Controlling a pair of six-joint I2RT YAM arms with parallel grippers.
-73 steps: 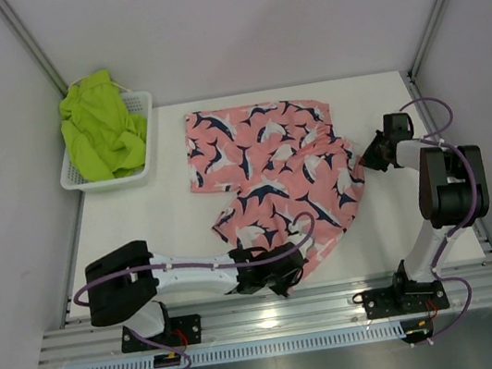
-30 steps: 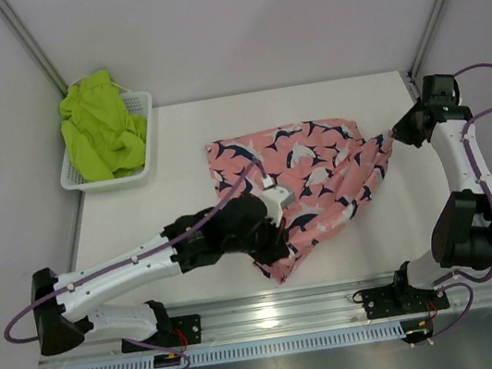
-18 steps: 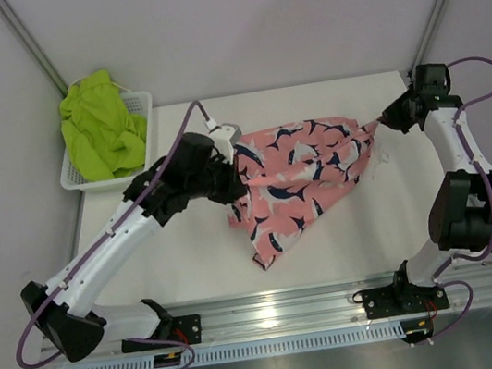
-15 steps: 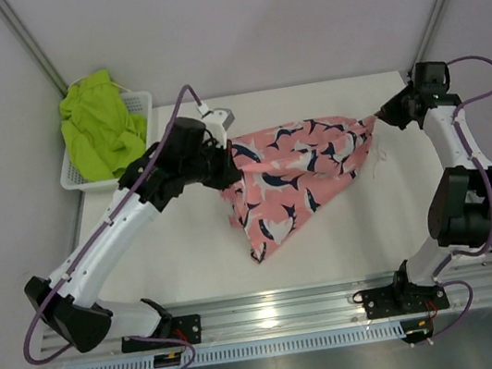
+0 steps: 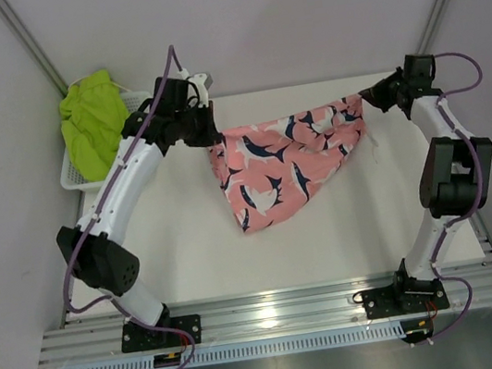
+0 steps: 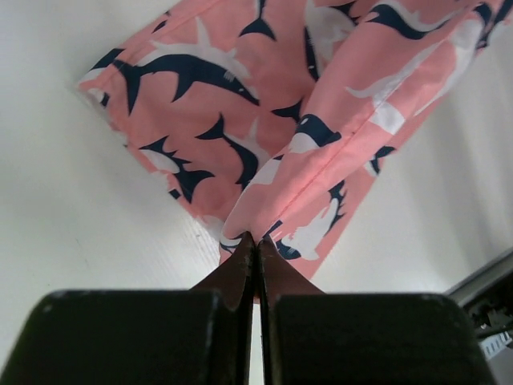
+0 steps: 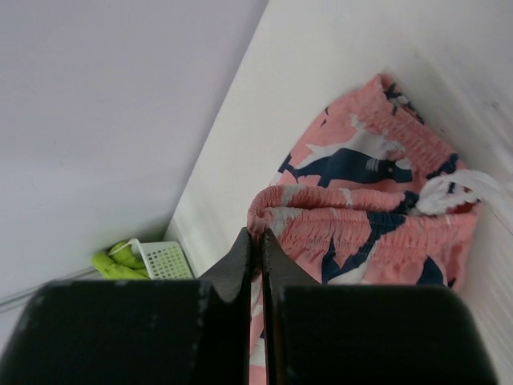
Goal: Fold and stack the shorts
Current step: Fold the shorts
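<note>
As the left gripper [image 5: 213,136] and right gripper [image 5: 365,98] each pinched tight on 1 end of the pink shorts [image 5: 290,163], the pair hung stretched right of the basket [image 5: 114,180], the fold unfinished. The green shorts [image 5: 91,125] sat heaped in that basket: by my reckoning, 0 folded and 0 stacked.

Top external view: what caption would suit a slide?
Left gripper and right gripper stretch the pink shark-print shorts between them; lime green shorts sit in the white basket.

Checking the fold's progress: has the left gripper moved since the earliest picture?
Yes. From the near edge of the table, the left gripper went to the far side beside the basket, carrying the pink shorts.
</note>
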